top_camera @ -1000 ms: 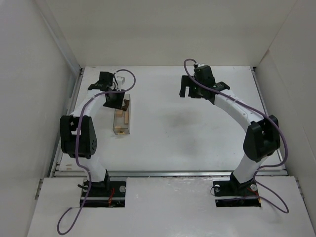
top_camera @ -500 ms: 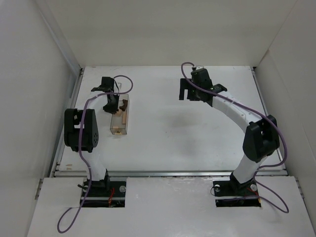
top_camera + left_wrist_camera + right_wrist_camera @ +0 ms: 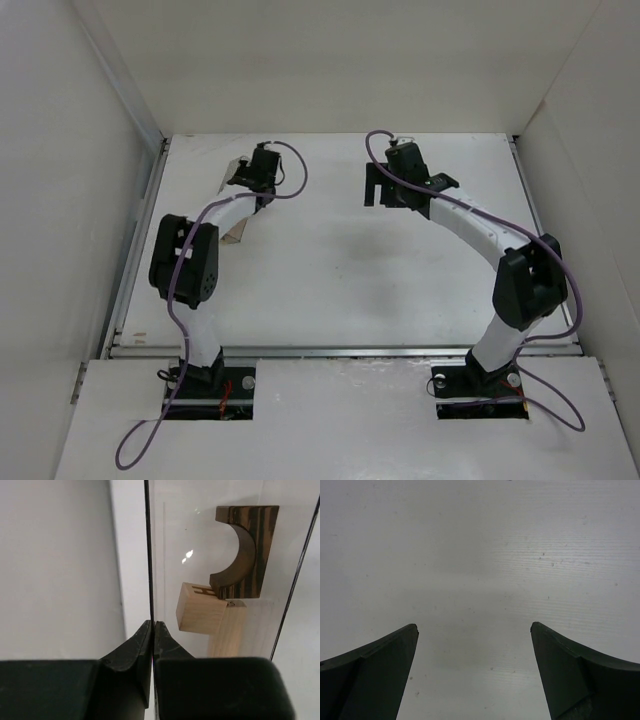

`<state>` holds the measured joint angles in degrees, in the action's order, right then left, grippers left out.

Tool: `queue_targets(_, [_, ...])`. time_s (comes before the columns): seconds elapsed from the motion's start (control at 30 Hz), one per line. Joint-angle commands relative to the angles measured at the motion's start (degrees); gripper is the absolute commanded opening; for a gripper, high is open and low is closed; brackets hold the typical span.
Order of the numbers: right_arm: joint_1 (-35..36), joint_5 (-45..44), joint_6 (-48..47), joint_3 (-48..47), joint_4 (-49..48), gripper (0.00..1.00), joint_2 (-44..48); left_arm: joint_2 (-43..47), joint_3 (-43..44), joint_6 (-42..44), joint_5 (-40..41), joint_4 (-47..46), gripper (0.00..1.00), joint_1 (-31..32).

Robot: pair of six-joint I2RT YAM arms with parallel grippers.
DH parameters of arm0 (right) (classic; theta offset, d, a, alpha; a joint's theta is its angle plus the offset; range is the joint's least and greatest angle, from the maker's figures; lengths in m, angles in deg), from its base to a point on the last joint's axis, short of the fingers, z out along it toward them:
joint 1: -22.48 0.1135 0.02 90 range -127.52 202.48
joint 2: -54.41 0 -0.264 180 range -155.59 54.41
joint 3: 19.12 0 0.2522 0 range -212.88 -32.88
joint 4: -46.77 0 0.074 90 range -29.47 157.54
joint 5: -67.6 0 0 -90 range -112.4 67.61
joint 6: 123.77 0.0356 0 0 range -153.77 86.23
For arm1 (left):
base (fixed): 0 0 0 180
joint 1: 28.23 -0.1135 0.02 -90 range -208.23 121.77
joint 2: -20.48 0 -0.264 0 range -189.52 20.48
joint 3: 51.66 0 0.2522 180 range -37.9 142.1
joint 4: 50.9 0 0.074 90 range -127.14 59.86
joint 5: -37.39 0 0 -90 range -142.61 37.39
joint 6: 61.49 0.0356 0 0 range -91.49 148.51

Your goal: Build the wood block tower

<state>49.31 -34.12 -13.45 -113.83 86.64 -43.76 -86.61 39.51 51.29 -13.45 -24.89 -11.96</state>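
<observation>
In the left wrist view my left gripper [image 3: 151,625] is shut on the thin wall of the clear plastic box [image 3: 150,540]. Through the clear wall I see a dark brown notched block [image 3: 246,555], a pale cube [image 3: 202,614] and a pale bar [image 3: 227,637] lying loose together, not stacked. In the top view the left gripper [image 3: 252,178] holds the box [image 3: 234,232] at the back left; the arm hides most of it and the blocks. My right gripper [image 3: 385,190] is open and empty over bare table, as the right wrist view [image 3: 474,630] shows.
White walls close the table [image 3: 350,260] at the back and both sides. A metal rail [image 3: 340,350] runs along the front edge. The left wall is close to the box.
My left arm has swung towards the back, taking the clear box with it off its earlier spot. The right arm has barely moved.
</observation>
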Motion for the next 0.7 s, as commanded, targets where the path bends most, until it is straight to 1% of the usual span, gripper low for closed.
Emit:
queue_targets(0.0, [0.59,-1.9,-0.36,0.44,-2.11,1.0,3.77,-4.15,-1.03,15.25,20.42,-16.37,0.0,4.11])
queue_targets(0.07, [0.59,-3.03,-0.36,1.05,-2.11,1.0,3.78,-6.46,-1.03,16.85,23.06,-17.0,0.0,6.4])
queue_targets(0.1, [0.59,-3.04,-0.36,1.66,-2.11,1.0,4.47,-7.25,-1.03,16.85,23.07,-17.0,0.03,7.19])
queue_targets(0.17, [0.59,-3.56,-0.36,2.19,-2.11,1.0,5.01,-8.39,-1.03,15.46,22.37,-15.6,0.13,9.65])
queue_targets(0.2, [0.59,-3.57,-0.36,2.72,-2.11,1.0,5.62,-8.4,-0.51,12.23,21.58,-12.2,0.34,10.44])
queue_targets(0.23, [0.59,-3.57,-0.36,2.72,-2.11,1.0,6.14,-8.4,0.11,10.37,20.62,-10.07,0.43,11.06])
queue_targets(0.27, [0.59,-3.57,-0.36,2.72,-2.11,1.0,6.15,-8.4,0.81,8.43,18.09,-7.7,0.49,12.19])
queue_targets(0.3, [0.59,-3.57,-0.36,3.33,-2.11,1.0,6.15,-8.4,1.6,6.33,16.49,-2.63,0.55,12.73])
queue_targets(0.33, [0.59,-3.57,-0.36,3.34,-2.11,1.0,6.76,-7.88,3.0,4.39,14.65,0.03,0.61,13.25])
queue_targets(0.37, [0.59,-3.57,-0.36,3.34,-2.11,1.0,6.76,-7.09,3.62,0.81,10.37,2.66,0.62,13.78])
queue_targets(0.4, [0.59,-3.57,-0.36,3.34,-2.11,1.0,6.76,-6.47,4.24,-0.88,8.15,4.78,0.62,14.57])
queue_targets(0.43, [0.59,-3.57,-0.36,3.34,-2.11,1.0,6.76,-5.68,4.85,-2.12,5.52,8.37,0.65,14.58])
queue_targets(0.47, [1.11,-3.57,-0.36,3.34,-2.11,1.0,6.76,-3.41,4.86,-3.26,3.23,9.62,0.68,15.1])
queue_targets(0.5, [1.12,-3.57,-0.36,3.34,-2.11,1.0,7.29,-2.0,4.86,-4.75,-1.32,10.42,0.72,15.1])
queue_targets(0.57, [1.12,-3.57,-0.36,3.34,-1.59,1.0,7.29,0.9,4.86,-5.55,-5.3,11.74,0.84,15.1])
queue_targets(0.6, [1.12,-3.57,-0.36,3.34,-1.59,1.0,7.29,3.27,5.56,-5.56,-10.1,12.44,0.92,14.23])
queue_targets(0.67, [1.12,-3.04,-0.36,3.34,-1.59,1.0,7.29,5.04,8.27,-7.57,-15.49,14.72,0.96,12.04])
